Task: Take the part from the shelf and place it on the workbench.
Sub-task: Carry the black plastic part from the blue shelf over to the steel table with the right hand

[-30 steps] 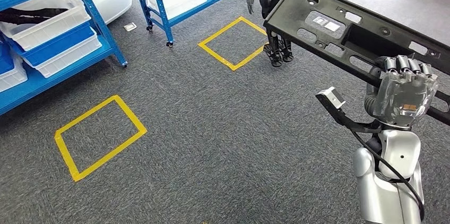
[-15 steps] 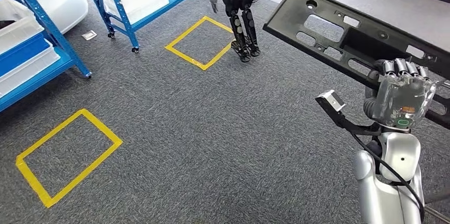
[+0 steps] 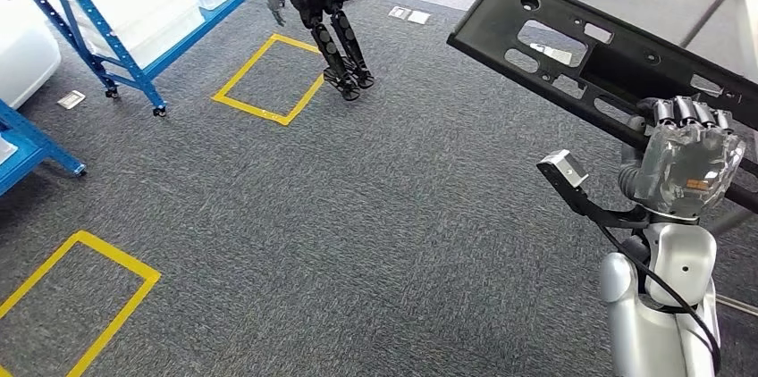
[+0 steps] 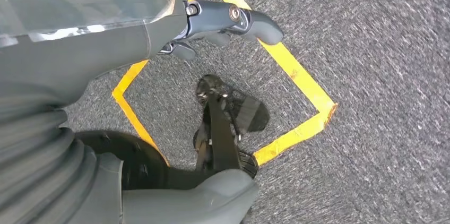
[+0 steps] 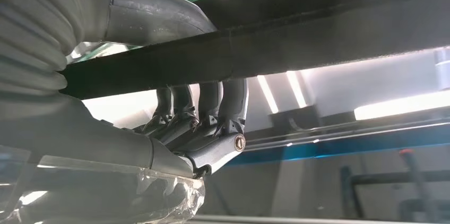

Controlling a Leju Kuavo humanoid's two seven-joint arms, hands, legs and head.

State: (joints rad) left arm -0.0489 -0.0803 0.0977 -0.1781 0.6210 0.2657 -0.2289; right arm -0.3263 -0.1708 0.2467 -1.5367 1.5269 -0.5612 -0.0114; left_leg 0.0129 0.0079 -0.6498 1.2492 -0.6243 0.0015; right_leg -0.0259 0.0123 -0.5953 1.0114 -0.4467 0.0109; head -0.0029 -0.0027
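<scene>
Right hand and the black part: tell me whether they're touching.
Touching. In the right wrist view the right hand's fingers wrap against the black part's bar; the head view shows the same grip.

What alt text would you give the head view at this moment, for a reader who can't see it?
The robot's right hand grips a long black plastic part with cut-outs, raised over grey carpet. Farther off, another black humanoid robot stands beside a yellow taped floor square, near blue shelving holding white bins.

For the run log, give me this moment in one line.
phase: carrying | right hand: grips black part, raised | left hand: holds nothing, over carpet | workbench: partly in view at right edge
</scene>
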